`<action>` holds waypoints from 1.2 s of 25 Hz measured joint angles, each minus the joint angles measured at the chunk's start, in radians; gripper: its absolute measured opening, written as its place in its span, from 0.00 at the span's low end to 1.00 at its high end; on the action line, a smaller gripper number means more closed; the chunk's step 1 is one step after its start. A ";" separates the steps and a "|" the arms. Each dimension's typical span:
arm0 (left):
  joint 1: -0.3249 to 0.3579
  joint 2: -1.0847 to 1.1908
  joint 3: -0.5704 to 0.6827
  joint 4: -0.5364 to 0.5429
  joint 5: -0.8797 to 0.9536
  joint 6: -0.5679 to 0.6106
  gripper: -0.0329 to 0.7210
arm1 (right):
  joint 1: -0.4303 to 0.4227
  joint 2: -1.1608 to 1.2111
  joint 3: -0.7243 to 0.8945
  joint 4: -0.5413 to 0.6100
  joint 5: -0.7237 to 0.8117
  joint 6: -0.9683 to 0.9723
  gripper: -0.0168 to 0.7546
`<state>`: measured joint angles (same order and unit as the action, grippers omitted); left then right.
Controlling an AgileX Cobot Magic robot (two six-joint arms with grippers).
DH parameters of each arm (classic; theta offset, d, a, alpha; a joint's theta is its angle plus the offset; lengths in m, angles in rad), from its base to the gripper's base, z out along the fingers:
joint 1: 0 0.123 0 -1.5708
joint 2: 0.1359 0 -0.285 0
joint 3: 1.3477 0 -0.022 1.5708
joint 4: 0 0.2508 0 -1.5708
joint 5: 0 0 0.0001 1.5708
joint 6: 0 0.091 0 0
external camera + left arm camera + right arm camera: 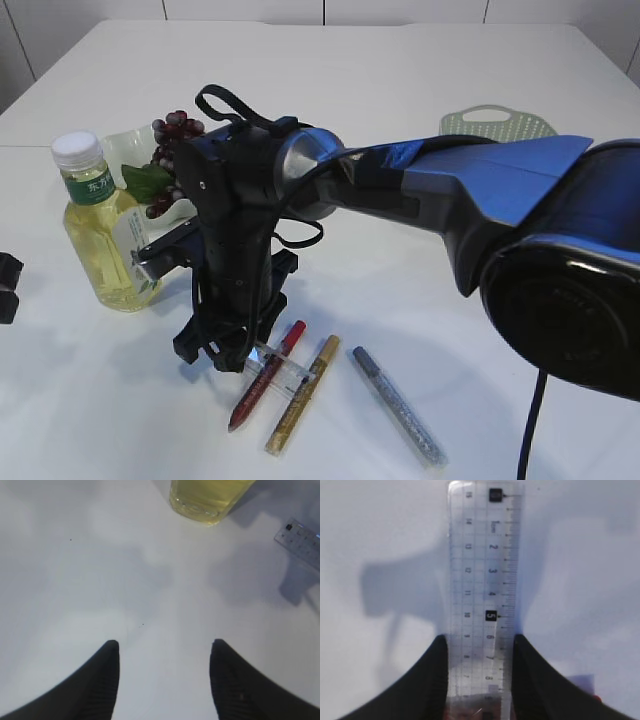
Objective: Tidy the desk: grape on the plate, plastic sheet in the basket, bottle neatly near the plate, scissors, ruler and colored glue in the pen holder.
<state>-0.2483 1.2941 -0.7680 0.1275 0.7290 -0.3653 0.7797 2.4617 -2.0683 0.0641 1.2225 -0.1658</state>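
My right gripper (210, 320) reaches across to the left and is shut on the clear ruler (482, 580). The ruler's far end (160, 250) is raised beside the bottle, and its near end lies over the glue pens. It also shows in the left wrist view (300, 542). The bottle of yellow drink (100, 230) stands upright at the left; its base shows in the left wrist view (210, 500). Grapes (172, 140) lie on the pale plate (120, 150) behind the bottle. Red (255, 395), gold (300, 400) and silver (400, 405) glue pens lie at the front. My left gripper (165, 645) is open and empty over bare table at the left edge (6, 285). Scissors and pen holder are out of view.
A pale green perforated item with a handle (497, 122) lies at the back right. The right arm's blue body (480, 190) spans the middle of the white table (420, 60).
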 joint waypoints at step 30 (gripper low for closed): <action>0.000 0.000 0.000 0.000 0.009 0.000 0.59 | -0.249 -0.130 -0.050 0.294 -0.002 -0.059 0.40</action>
<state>-0.2483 1.2941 -0.7680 0.1275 0.7375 -0.3653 0.5304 2.3312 -2.1181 0.3582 1.2210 -0.2249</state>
